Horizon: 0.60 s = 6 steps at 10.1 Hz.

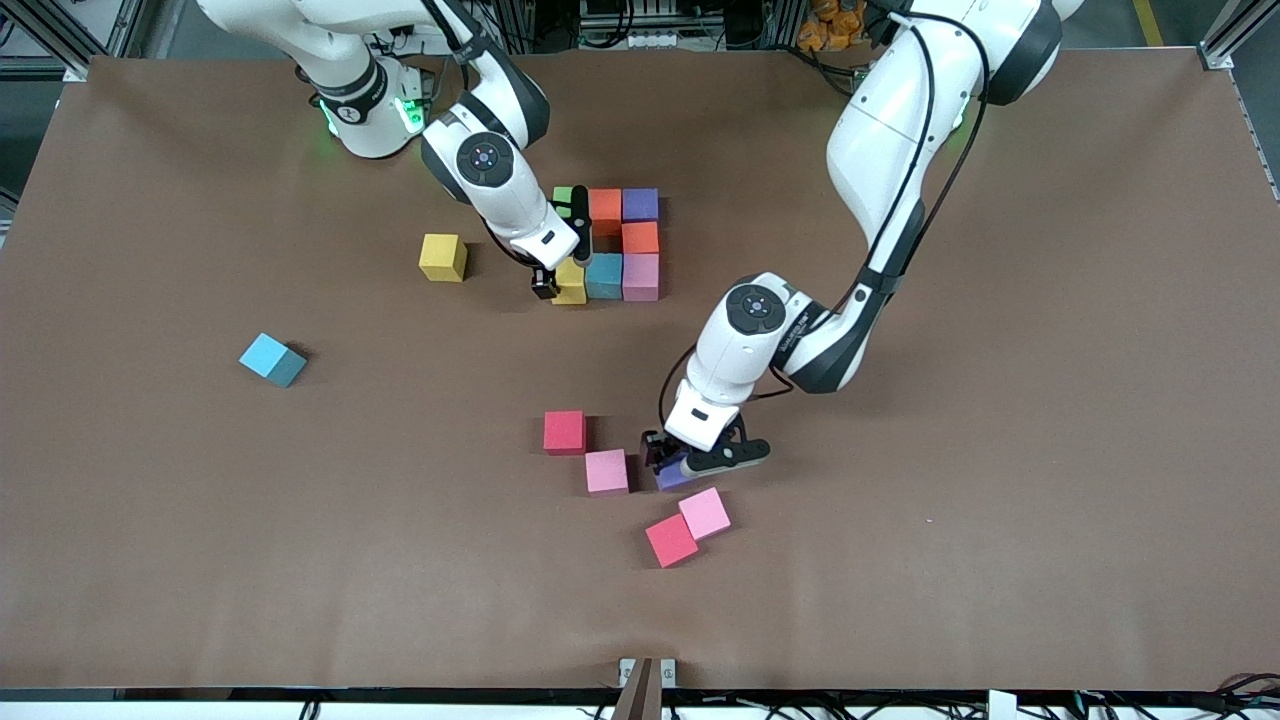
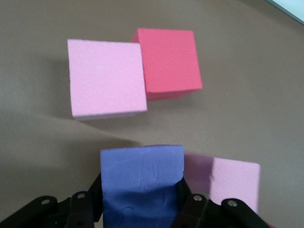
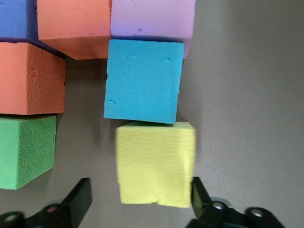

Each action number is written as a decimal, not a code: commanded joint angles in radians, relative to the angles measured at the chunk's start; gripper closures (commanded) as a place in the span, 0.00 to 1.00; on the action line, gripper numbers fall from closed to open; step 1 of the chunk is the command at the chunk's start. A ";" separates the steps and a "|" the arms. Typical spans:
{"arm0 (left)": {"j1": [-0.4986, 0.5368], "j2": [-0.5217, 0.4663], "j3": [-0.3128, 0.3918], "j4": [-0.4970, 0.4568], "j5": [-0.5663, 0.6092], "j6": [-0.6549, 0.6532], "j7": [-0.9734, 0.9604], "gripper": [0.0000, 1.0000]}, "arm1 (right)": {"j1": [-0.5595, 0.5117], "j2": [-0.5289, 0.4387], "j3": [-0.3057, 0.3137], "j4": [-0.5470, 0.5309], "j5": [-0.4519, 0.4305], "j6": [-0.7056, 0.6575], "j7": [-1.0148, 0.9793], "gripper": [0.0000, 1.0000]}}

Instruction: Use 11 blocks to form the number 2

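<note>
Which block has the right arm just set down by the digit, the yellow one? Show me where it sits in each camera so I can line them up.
Front view: yellow block under the right gripper, beside the light blue block, toward the right arm's end of the row.
Left wrist view: not in it.
Right wrist view: yellow block between the open jaws.
Shared landmark: the light blue block touching it.
</note>
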 commanded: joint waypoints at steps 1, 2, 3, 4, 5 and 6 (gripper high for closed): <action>-0.006 -0.052 -0.019 -0.015 -0.040 -0.087 -0.016 0.87 | 0.008 -0.040 0.000 -0.025 0.025 0.000 0.007 0.00; 0.000 -0.061 -0.045 -0.012 -0.037 -0.113 -0.012 0.87 | 0.003 -0.049 0.000 -0.025 0.025 -0.008 0.007 0.00; 0.002 -0.063 -0.072 -0.010 -0.037 -0.133 -0.010 0.87 | -0.003 -0.055 -0.002 -0.023 0.025 -0.014 0.008 0.00; 0.003 -0.068 -0.104 -0.010 -0.029 -0.161 -0.004 0.87 | -0.009 -0.070 -0.003 -0.019 0.026 -0.034 0.013 0.00; 0.003 -0.075 -0.137 -0.010 -0.026 -0.167 -0.001 0.87 | -0.017 -0.083 -0.008 -0.005 0.026 -0.070 0.036 0.00; 0.000 -0.075 -0.164 -0.010 -0.026 -0.167 0.003 0.87 | -0.020 -0.094 -0.013 0.024 0.026 -0.121 0.071 0.00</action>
